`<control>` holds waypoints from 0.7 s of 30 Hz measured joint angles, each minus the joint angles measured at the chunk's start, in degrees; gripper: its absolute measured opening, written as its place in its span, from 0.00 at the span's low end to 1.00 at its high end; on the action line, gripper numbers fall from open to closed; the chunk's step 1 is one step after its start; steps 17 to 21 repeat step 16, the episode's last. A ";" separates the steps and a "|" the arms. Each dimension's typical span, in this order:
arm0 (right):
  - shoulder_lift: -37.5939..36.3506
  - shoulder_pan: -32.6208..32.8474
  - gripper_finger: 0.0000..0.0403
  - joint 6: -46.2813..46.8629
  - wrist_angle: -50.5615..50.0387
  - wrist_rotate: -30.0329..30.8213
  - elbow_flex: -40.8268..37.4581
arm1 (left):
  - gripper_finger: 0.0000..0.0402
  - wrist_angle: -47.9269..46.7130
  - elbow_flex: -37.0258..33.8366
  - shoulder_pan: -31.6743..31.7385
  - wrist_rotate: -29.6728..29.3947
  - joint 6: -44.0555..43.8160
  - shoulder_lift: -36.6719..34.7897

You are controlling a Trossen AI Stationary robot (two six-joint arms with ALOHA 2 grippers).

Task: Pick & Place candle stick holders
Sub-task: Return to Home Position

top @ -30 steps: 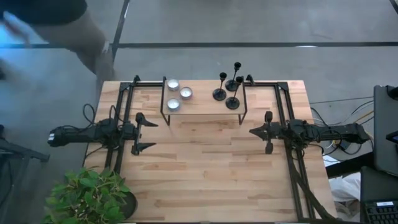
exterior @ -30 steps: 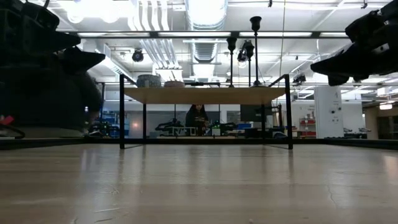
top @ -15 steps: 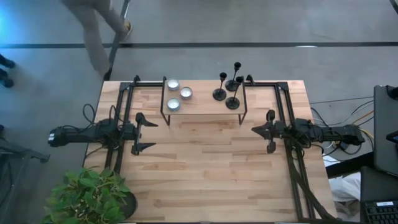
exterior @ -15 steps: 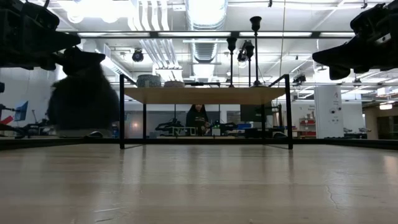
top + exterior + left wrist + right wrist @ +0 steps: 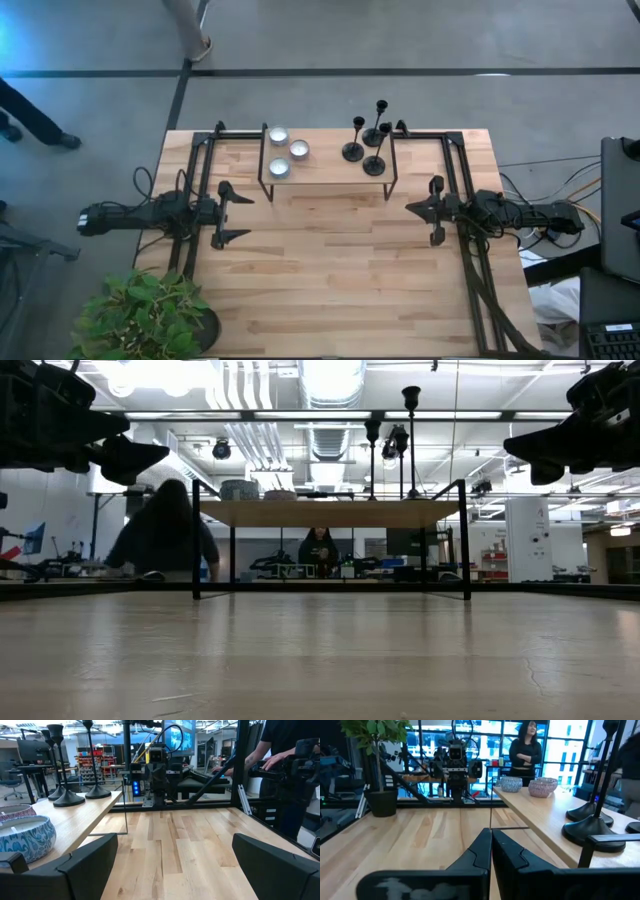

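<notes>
**Both arms drawn back, the holders standing on the shelf**

The three candle stick holders (image 5: 365,148) stand close together on the right end of the shelf (image 5: 325,174), and the candles (image 5: 286,151) are on its left end. The left gripper (image 5: 240,215) waits over the left of the tabletop (image 5: 330,280), jaws spread wide and empty. The right gripper (image 5: 410,210) has its jaws pressed together on nothing. I judge the risk small: a knock on the shelf could tip the thin holders. Compared with one second ago, the right arm has risen slightly, and a person (image 5: 165,540) now shows behind.
</notes>
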 joint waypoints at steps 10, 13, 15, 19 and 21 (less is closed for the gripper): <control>0.00 0.00 0.02 0.16 -0.01 0.01 0.00 | 0.99 0.00 0.00 -0.04 0.01 -0.01 0.00; 0.00 0.00 0.02 0.64 -0.01 0.01 0.00 | 0.99 0.00 0.00 -0.04 -0.01 0.00 0.00; 0.00 0.00 0.02 0.10 -0.01 0.01 0.00 | 0.99 0.00 0.00 -0.04 -0.01 -0.01 0.00; 0.00 0.02 0.02 -0.02 -0.01 0.01 0.00 | 0.99 0.00 0.00 -0.04 0.00 0.01 0.00; 0.00 0.02 0.02 -0.02 -0.01 0.01 0.00 | 0.99 0.00 0.00 -0.04 0.00 0.01 0.00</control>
